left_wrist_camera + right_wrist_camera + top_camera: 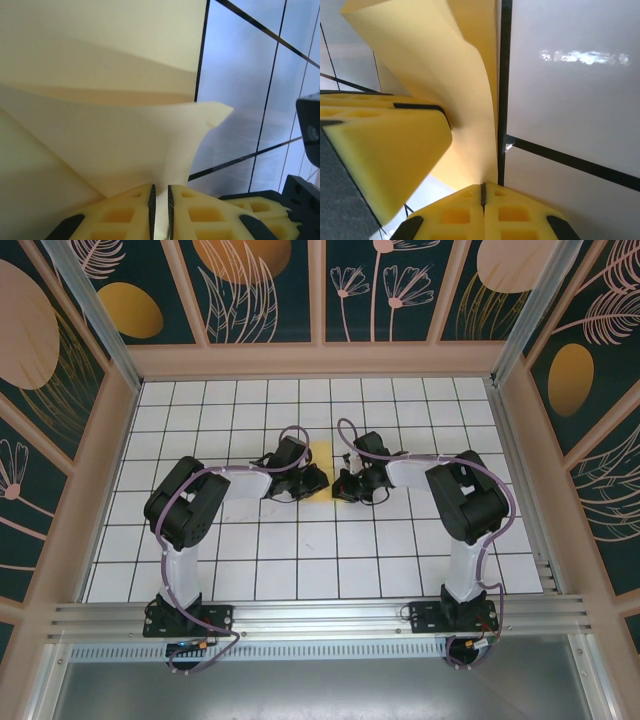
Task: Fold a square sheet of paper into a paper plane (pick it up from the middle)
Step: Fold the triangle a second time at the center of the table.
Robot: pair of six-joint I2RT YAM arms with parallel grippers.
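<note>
The square sheet of paper (322,456) is yellow, partly folded, and lying on the white grid table between my two grippers. In the left wrist view its curved flap (125,140) rises from my left gripper (160,212). The jaws there stand a narrow gap apart with the paper's fold running down between them. My right gripper (482,192) is shut on the lower edge of the paper (470,100), pads pressed together. Seen from above, the left gripper (316,480) and right gripper (347,485) almost touch at the table's middle.
A yellow finger of the left gripper (385,150) crowds the left of the right wrist view. The white grid table (300,560) is ringed by a beige frame (120,420). An aluminium rail (320,615) with both arm bases runs along the near edge.
</note>
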